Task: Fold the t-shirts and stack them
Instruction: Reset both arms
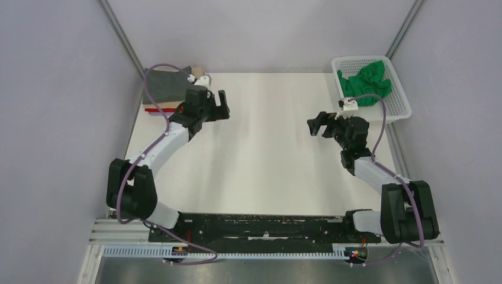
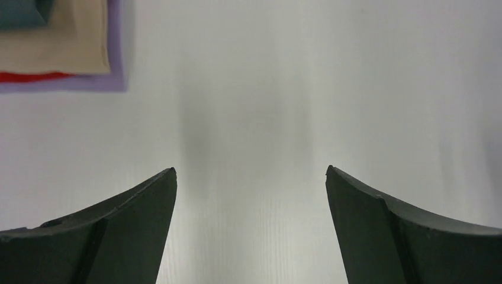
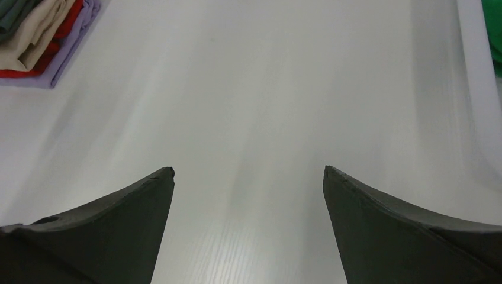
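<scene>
A folded stack of t-shirts sits at the table's far left corner: dark grey tee on top, then tan, red and pale lilac below. The stack also shows in the right wrist view. A crumpled bright green tee lies in the white mesh basket at the far right. My left gripper is open and empty just right of the stack. My right gripper is open and empty over bare table, left of the basket.
The white table is bounded by grey walls on both sides and at the back. The basket's edge and a bit of green cloth show at the right of the right wrist view. The arms' bases and a black rail line the near edge.
</scene>
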Action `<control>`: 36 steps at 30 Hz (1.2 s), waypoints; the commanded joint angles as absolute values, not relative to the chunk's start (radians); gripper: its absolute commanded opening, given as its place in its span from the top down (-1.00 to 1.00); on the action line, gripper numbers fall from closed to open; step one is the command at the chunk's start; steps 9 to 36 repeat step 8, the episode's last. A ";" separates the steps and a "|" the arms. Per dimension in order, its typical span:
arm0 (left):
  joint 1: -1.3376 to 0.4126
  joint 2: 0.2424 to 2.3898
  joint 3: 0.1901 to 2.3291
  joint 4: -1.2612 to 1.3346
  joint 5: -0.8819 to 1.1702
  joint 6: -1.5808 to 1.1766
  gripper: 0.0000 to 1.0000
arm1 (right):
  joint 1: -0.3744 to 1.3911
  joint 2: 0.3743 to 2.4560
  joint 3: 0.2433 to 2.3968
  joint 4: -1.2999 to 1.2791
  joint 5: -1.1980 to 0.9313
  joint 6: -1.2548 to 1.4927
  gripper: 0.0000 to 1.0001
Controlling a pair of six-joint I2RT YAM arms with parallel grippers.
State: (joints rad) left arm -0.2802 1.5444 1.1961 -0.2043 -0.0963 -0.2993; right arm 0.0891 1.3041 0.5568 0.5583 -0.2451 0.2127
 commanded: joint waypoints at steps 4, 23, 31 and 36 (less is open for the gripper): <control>-0.359 1.338 0.909 -0.131 -0.173 -0.476 -0.99 | 0.091 1.204 0.385 0.475 -0.181 0.258 -0.96; -0.377 1.219 0.790 -0.126 -0.225 -0.529 -0.99 | 0.090 1.160 0.330 0.494 -0.153 0.276 -0.96; -0.377 1.219 0.790 -0.126 -0.225 -0.529 -0.99 | 0.090 1.160 0.330 0.494 -0.153 0.276 -0.96; -0.377 1.219 0.790 -0.126 -0.225 -0.529 -0.99 | 0.090 1.160 0.330 0.494 -0.153 0.276 -0.96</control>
